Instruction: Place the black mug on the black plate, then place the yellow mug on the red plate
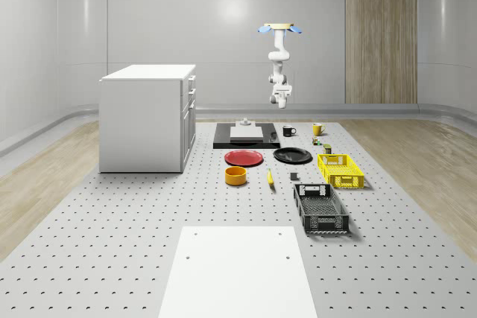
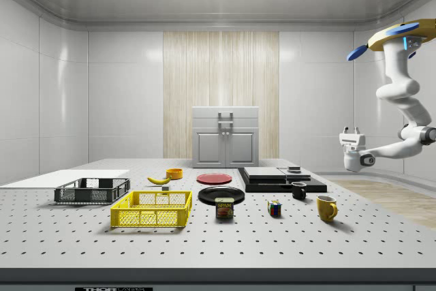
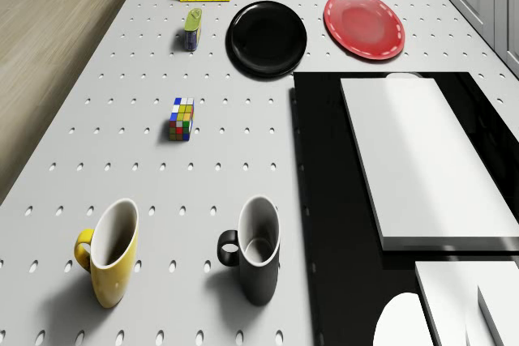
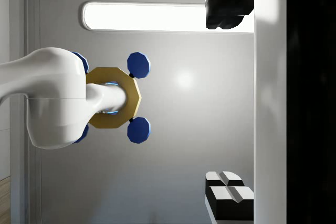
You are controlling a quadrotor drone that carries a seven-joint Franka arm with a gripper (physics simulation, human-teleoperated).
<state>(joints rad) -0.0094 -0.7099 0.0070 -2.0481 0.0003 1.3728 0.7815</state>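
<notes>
The black mug (image 1: 288,131) (image 2: 299,191) (image 3: 258,253) stands upright on the table beside a black slab. The yellow mug (image 1: 317,129) (image 2: 326,207) (image 3: 112,250) stands upright a short way from it. Nearer the table's middle lie the black plate (image 1: 292,156) (image 3: 266,38) and the red plate (image 1: 244,158) (image 3: 364,24), side by side and bare. The drone (image 1: 279,27) hovers high over the table's far end. My gripper (image 1: 281,97) (image 2: 351,130) (image 4: 210,103) hangs well above the mugs, turned upward toward the drone, open and holding nothing.
A black slab (image 1: 246,139) carrying white blocks lies next to the black mug. A Rubik's cube (image 3: 182,119) sits between mugs and plates, and a can beside the black plate. A yellow crate (image 1: 340,170), black crate (image 1: 320,208), yellow bowl (image 1: 235,176), banana (image 1: 270,177) and white cabinet (image 1: 147,117) stand further off.
</notes>
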